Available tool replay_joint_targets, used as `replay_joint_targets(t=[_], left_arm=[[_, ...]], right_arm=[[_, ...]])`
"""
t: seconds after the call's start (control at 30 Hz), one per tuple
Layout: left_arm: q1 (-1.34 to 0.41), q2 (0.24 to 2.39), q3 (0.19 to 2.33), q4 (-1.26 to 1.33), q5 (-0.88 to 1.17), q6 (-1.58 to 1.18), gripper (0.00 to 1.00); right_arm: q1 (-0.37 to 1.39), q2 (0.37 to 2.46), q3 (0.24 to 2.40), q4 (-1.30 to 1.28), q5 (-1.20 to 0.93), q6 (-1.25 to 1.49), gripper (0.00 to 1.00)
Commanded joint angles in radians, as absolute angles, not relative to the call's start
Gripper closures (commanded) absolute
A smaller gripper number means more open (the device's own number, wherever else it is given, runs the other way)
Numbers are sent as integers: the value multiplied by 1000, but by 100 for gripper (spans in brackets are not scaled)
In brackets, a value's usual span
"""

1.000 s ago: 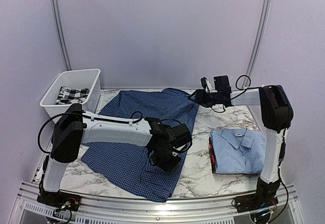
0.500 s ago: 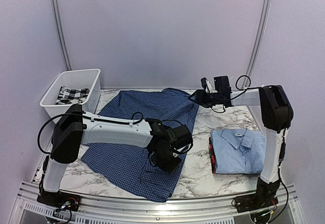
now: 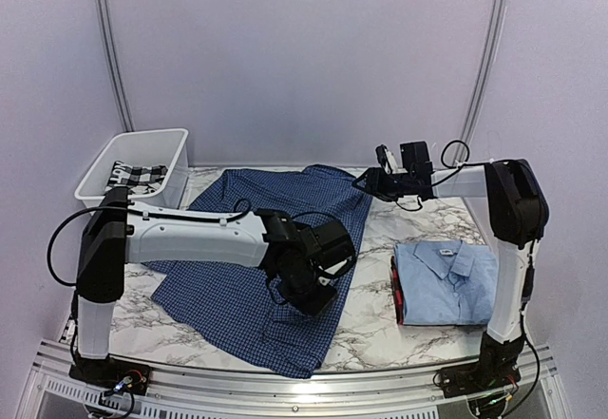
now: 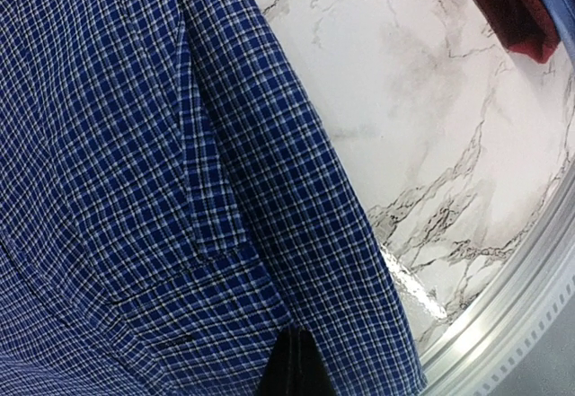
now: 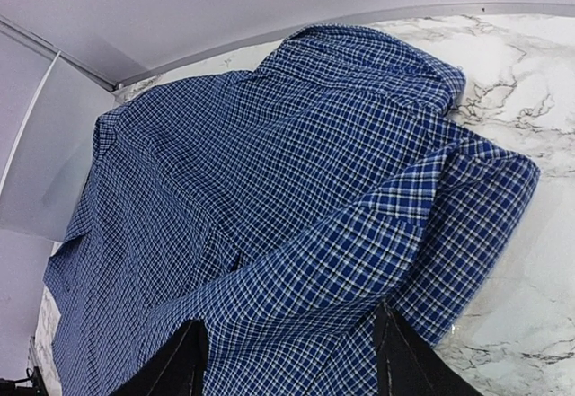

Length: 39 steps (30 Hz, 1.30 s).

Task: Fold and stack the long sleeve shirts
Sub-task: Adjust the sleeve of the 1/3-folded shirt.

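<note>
**Operator:** On the table (image 3: 375,319), in the top view, where does each shirt lie?

**Technician:** The dark blue check shirt (image 3: 237,295) lies spread over the left half. The light blue shirt (image 3: 446,281) sits folded at the right, on top of a red item (image 3: 396,291). A white bin (image 3: 177,167) holding checked cloth stands at the far left.

**Operator:** And the arms in that view?

**Technician:** The left gripper (image 3: 309,294) is just above the near right part of the dark shirt. The right gripper (image 3: 369,183) hangs by that shirt's far right corner.

**Operator:** Left wrist view?

**Technician:** The jaws are pressed together, pinching a ridge of the check cloth. One dark fingertip (image 4: 292,365) shows at the bottom edge, with bare marble to the right.

**Operator:** Right wrist view?

**Technician:** The jaws stand spread above the dark shirt's rumpled edge.
</note>
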<state>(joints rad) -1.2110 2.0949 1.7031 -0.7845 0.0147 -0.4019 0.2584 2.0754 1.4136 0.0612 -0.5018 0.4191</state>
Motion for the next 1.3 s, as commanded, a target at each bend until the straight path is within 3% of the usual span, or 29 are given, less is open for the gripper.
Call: replay_joint_targets(t=[0.0, 0.27, 0.87, 1.27], left_arm=[[-1216, 2044, 1681, -813, 41, -383, 100], [-1216, 2017, 1657, -811, 93, -376, 100], [-1202, 2031, 1617, -756, 102, -393, 100], [-1183, 2053, 1613, -729, 126, -393, 100]], right_arm=[[249, 2071, 1465, 52, -491, 408, 41], [250, 2063, 1464, 45, -487, 404, 44], [267, 2124, 1492, 39, -526, 413, 82], [252, 2339, 1680, -27, -533, 407, 90]])
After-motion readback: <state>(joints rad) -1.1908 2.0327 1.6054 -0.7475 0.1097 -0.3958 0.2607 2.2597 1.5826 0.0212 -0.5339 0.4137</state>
